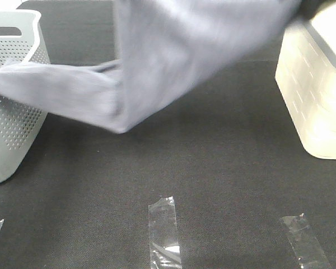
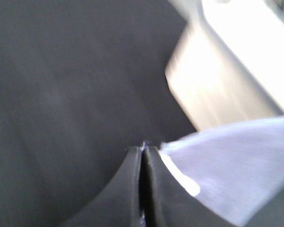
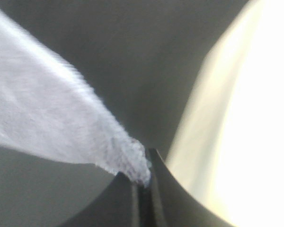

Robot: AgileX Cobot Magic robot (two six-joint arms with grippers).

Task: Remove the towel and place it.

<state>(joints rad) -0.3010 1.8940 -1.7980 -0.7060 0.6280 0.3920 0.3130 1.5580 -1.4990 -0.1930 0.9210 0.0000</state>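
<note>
Towel [image 1: 173, 50] airborne, blurred; tail across grey basket [image 1: 17, 123]. Right gripper [image 3: 144, 182] pinches thin corner. Left gripper [image 2: 143, 153] jaws together, towel beside, hold unclear. Risk: tail snags basket, corner slips.

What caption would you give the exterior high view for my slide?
Grey towel lifted over the black table, one end draped across the grey basket, white basket at right.

1. Exterior high view: the towel [image 1: 173, 50] smears with motion blur; the dark worktop [image 1: 224, 185] is sharp.
2. The cream basket [image 1: 319, 95] is blown out near white; tape strips [image 1: 163, 232] carry glare.
3. Both wrist views are soft and blurred; the left tool [image 2: 143, 150] and right tool [image 3: 146, 182] show as dark silhouettes beside white glare.
</note>
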